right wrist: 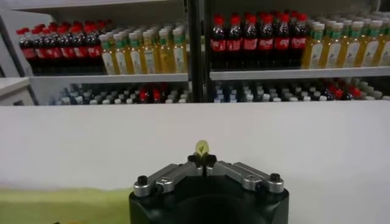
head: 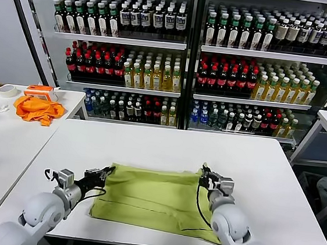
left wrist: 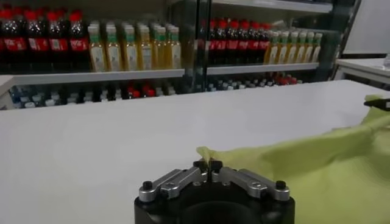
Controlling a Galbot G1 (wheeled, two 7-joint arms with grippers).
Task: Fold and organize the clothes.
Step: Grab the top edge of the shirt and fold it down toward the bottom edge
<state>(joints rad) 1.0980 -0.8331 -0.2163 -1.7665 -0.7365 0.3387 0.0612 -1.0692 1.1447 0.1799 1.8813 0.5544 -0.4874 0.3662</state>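
Mock shop: drink coolers (head: pixel 185 54) stocked with bottles (head: pixel 122 16).

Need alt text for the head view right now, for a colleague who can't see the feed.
Both grippers are shut on the far edge of a lime-green T-shirt lying on a white table: left gripper at its left corner, right gripper at its right corner. Behind stand shelves of bottles; an orange garment lies on a side table.

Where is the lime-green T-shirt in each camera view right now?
Head view: T-shirt flat on the white table, between both grippers.
Left wrist view: beyond the left gripper.
Right wrist view: fabric tip in the right gripper.
Shared landmark: drinks shelves.
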